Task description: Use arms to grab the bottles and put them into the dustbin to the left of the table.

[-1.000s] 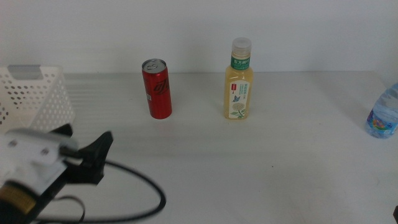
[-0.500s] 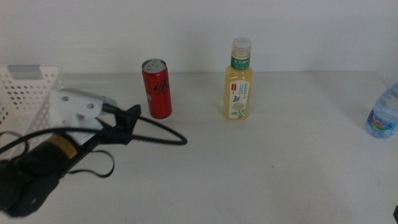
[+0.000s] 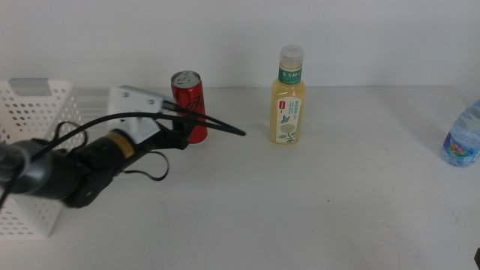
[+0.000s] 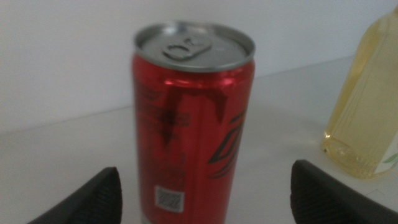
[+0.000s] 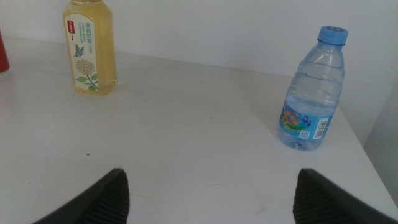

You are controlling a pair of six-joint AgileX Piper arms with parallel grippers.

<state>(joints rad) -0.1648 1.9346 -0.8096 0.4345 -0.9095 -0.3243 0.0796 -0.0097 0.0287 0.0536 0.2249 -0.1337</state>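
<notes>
My left gripper (image 3: 180, 132) is open and reaches in from the left, right up against the slim red soda can (image 3: 187, 91). In the left wrist view the can (image 4: 189, 118) stands upright, close and centred between my spread jaws (image 4: 208, 193); I cannot tell if they touch it. The pale-yellow tea bottle (image 3: 288, 101) stands upright to the can's right. The small clear water bottle (image 3: 461, 139) stands at the far right edge. The white perforated dustbin (image 3: 30, 124) is at the left. My right gripper (image 5: 211, 199) is open, back from the tea bottle (image 5: 90, 53) and water bottle (image 5: 311, 93).
The left arm's black cable (image 3: 221, 126) loops out in front of the can toward the tea bottle. The tea bottle (image 4: 367, 124) also shows in the left wrist view. A white wall runs behind the table (image 3: 315, 217).
My left arm has swung from the front left corner up and to the right, past the dustbin, until its open jaws reached the red can. The bottles have not moved.
</notes>
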